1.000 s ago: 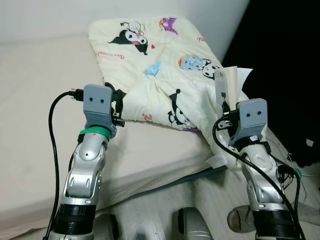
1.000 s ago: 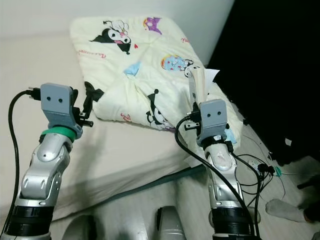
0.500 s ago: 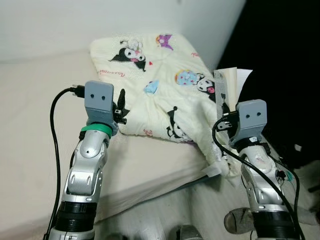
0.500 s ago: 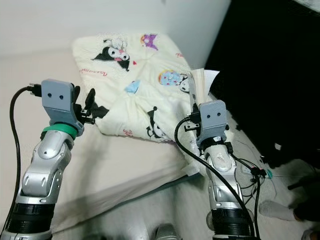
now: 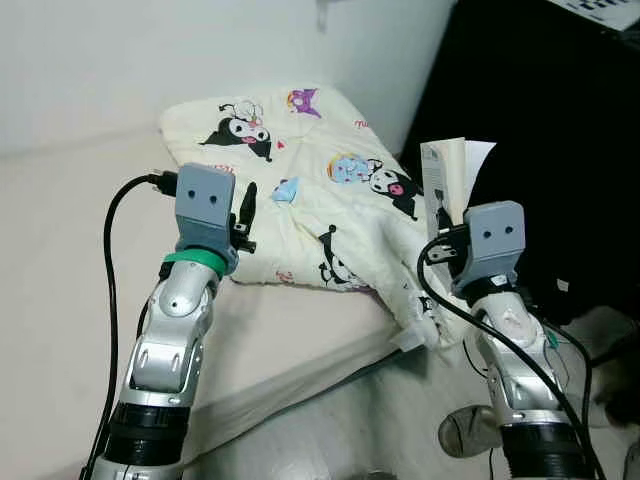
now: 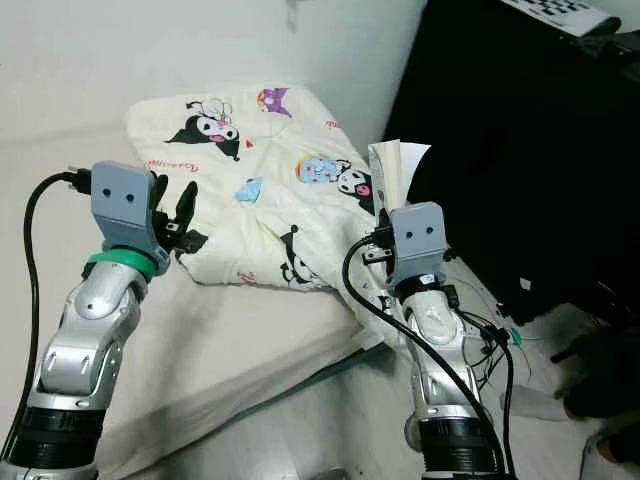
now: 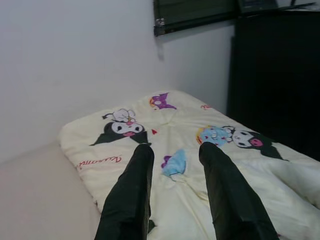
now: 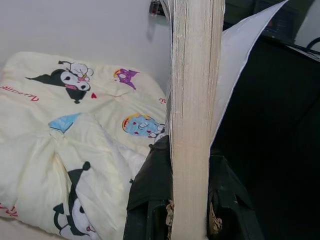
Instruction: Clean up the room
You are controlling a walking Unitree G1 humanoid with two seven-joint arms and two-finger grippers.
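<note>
The book runs off the wrist picture's top edge at 12 o'clock. The right gripper is mostly hidden behind its wrist housing. A shoe sits partly behind the arm.

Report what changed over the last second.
The view has shifted, so the camera moved rather than the things. The left gripper, open and empty, has come slightly in over the blanket's near edge. The right gripper stays clamped on the book, held upright. The blanket lies unchanged on the bed.
</note>
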